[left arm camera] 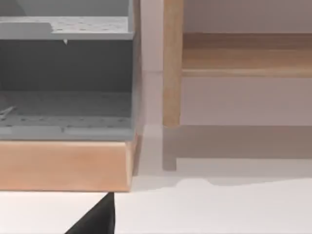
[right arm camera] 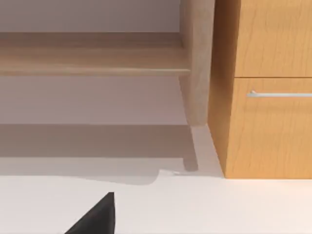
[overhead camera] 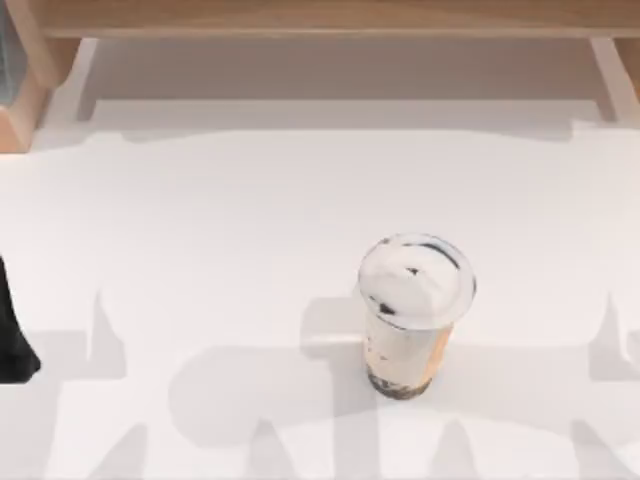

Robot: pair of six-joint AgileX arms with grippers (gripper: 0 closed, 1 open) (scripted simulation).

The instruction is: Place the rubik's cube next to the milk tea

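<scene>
The milk tea (overhead camera: 412, 318) stands upright on the white table (overhead camera: 200, 250), right of centre and toward the front. It is a clear cup with a whitish sealed lid, a beige-orange drink and dark pearls at its base. The rubik's cube is out of view. A dark part of my left arm (overhead camera: 12, 345) sits at the table's left edge, far from the cup. A black piece of my left gripper (left arm camera: 95, 219) pokes into the left wrist view over bare table. A black piece of my right gripper (right arm camera: 95, 217) does the same in the right wrist view.
A wooden frame with a low shelf (overhead camera: 320, 20) runs along the back of the table. A grey shelving unit on a wooden base (left arm camera: 66, 97) stands at the back left. A wooden cabinet with a drawer handle (right arm camera: 273, 95) stands at the back right.
</scene>
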